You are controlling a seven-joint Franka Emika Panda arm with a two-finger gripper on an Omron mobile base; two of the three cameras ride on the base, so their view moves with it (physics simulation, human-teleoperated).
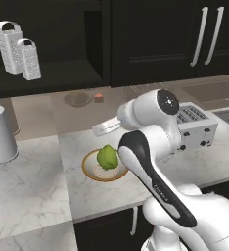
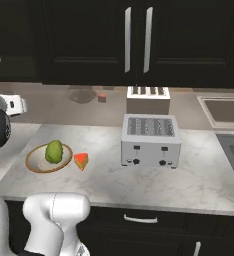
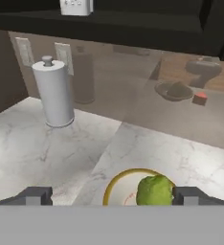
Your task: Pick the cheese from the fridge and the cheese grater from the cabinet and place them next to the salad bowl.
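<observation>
I have the gripper (image 3: 112, 195) spread wide, nothing between the fingertips (image 3: 35, 195), hanging above the marble counter (image 2: 199, 175) over the salad bowl (image 3: 115, 184). In the hand view the bowl's tan rim and its lettuce (image 3: 154, 190) sit at 6 o'clock between the tips.

From the right base view the cheese (image 2: 81, 161) lies on the counter just beside the bowl's rim, at its 3 o'clock, apart from the toaster (image 2: 150, 140) farther right. Open marble runs between the wedge and the toaster, and a strip of bare counter lies between the bowl and the front edge.

In the left base view the cheese grater (image 1: 29, 59) stands upright on the dark shelf of the open cabinet (image 1: 48, 78) at 10 o'clock, just beside the taller grater (image 1: 9, 46) on its left. Shelf space to its right is bare up to the cabinet wall.

A paper towel roll (image 3: 53, 92) stands at 10 o'clock in the hand view, well apart from the bowl.
</observation>
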